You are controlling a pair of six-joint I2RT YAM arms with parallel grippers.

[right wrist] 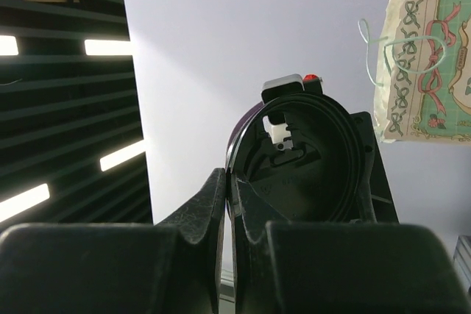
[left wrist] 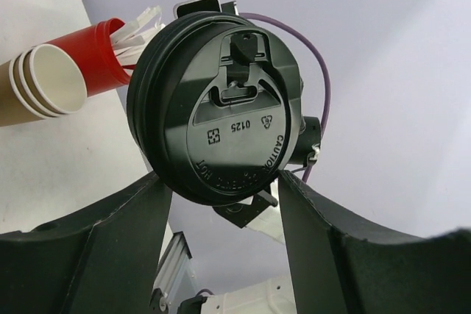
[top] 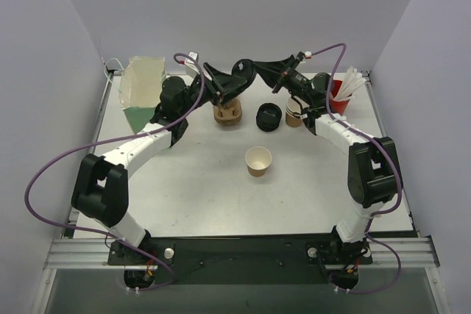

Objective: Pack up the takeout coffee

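Observation:
My right gripper (top: 246,71) is shut on the rim of a round black lid (top: 241,73), holding it upright in the air over the back of the table. In the right wrist view the lid (right wrist: 309,159) rises just past the pinched fingertips of that gripper (right wrist: 232,182). My left gripper (top: 234,87) faces it, open. In the left wrist view the lid's (left wrist: 221,108) top face fills the frame right at the tips of the left gripper (left wrist: 221,178). The takeout coffee's brown paper cup (top: 258,160) stands lidless mid-table.
A brown cardboard holder (top: 227,113) sits under the grippers, and more black lids (top: 268,118) lie to its right. Stacked tan cups (top: 294,112) (left wrist: 37,86) and a red cup with white sticks (top: 342,97) (left wrist: 92,53) stand back right. A patterned bag (top: 143,92) (right wrist: 427,56) stands back left.

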